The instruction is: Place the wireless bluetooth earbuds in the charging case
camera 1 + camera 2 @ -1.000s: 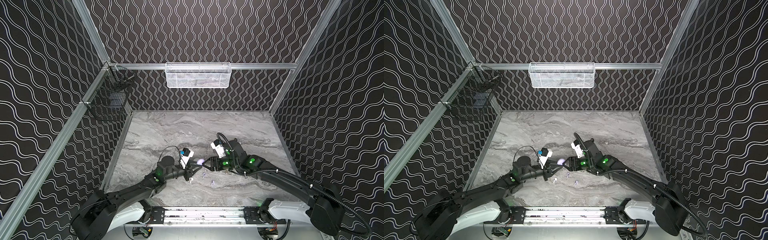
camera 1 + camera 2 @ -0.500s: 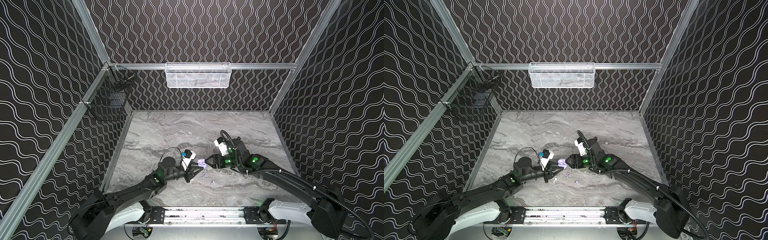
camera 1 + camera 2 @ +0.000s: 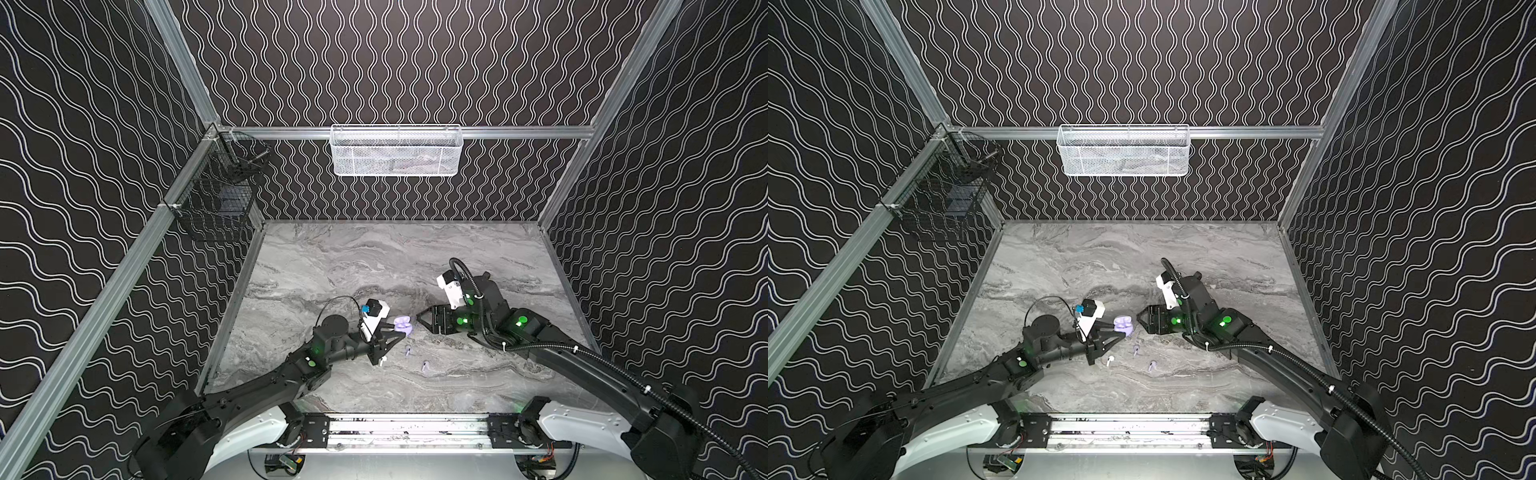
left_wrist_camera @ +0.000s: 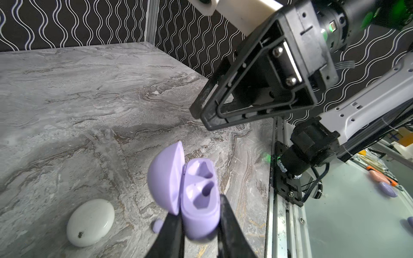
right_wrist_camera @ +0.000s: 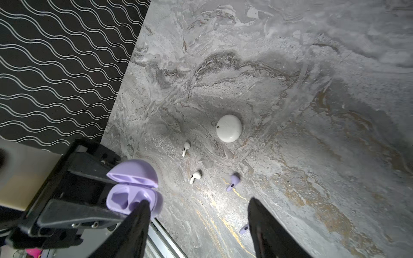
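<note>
A grey marble table (image 3: 374,257) fills the floor of a black booth lined with wavy stripes. Two black arms reach in from the front rail and almost meet near the middle.

The left gripper (image 3: 398,332) pinches the base of a lilac case (image 4: 199,201) by its sides and seems to hold it clear of the table. Its lid (image 4: 165,176) is swung open and both sockets are empty. The right gripper (image 3: 422,319) hangs just beside the case, fingers spread and holding nothing.

A white case (image 5: 229,128) lies closed on the table; in both top views the left gripper hides it.

All four earbuds lie loose on the table, lower than the grippers and toward the front rail. The lilac earbuds (image 3: 1136,349) sit between the two grippers. From the right wrist, one lilac earbud (image 5: 233,179) lies in the open with its stem flat on the table. The other lilac earbud (image 5: 244,229) is half hidden behind a right finger. The white earbuds (image 5: 186,147) lie nearer the white case.

The free right gripper looks best placed for the next move. It would go down and toward the rail for a lilac earbud, with nothing in between. One white earbud (image 3: 382,360) lies just beside the left gripper and could be knocked.
</note>
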Tool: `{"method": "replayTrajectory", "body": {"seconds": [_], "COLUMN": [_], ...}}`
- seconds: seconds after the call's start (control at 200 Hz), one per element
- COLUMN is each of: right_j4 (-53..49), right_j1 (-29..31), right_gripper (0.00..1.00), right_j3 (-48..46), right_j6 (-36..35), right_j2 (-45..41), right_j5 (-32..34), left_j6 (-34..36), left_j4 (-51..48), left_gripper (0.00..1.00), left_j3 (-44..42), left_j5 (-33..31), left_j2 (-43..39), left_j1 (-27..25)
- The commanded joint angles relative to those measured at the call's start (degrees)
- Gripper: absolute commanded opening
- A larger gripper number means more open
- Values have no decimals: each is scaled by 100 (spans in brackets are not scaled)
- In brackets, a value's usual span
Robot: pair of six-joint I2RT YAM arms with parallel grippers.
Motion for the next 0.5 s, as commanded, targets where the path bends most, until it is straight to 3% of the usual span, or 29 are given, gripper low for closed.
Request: {"method": "replayTrajectory", "body": {"seconds": [0.0, 0.305, 0.495], "right_j4": [-432, -570, -527], "right_j1": [-5, 71, 421], "right_gripper": [71, 68, 67], "right_j3": [57, -341, -754], "right_j6": [53, 510, 981], "right_j2": [-19, -99, -72], "right_j5": [291, 661, 955], "left_j6": [193, 201, 163], "left_j4": [-232, -389, -433], "left_gripper": [14, 13, 12], "left_j3": [94, 72, 60], "left_j5": [-364, -724, -879], "left_j2": [-74, -155, -190], "left_j1": [0, 0, -1]}}
